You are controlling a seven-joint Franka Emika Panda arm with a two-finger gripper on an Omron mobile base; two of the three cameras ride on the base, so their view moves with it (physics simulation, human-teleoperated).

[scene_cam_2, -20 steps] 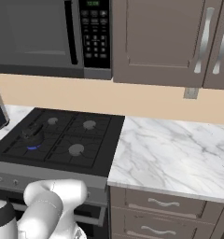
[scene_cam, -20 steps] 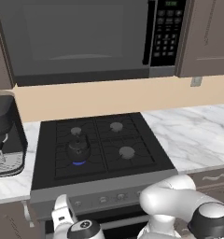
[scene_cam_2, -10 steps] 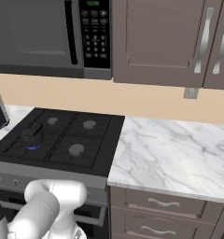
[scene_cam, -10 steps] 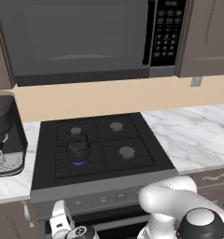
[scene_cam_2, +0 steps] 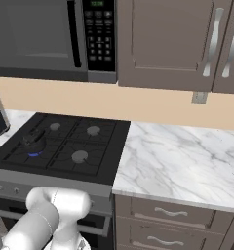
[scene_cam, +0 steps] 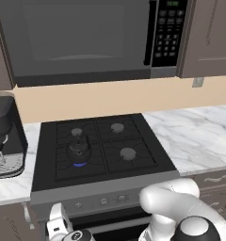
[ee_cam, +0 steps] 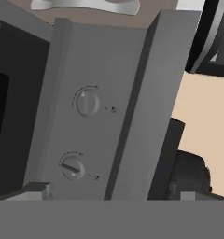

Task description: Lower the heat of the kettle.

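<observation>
kettle [scene_cam: 79, 149] on stove's [scene_cam: 133, 172] front-left burner over blue flame, up and behind the hand | hand [scene_cam: 63, 229] low at stove front panel, cut off by frame edge, jaws wide apart, holding nothing | hand view: two knobs [ee_cam: 87, 101] close ahead, kettle [ee_cam: 191, 175] partly hidden behind stove edge | coffee machine [scene_cam: 4, 136] cropped at left on counter [scene_cam: 199, 136]

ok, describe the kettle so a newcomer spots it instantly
Start at the black four-burner gas stove below the grey microwave. On its front-left burner, over a blue flame, sits the small squat dark rounded kettle. The other burners are bare; the boxy black coffee machine stands on the counter.
</observation>
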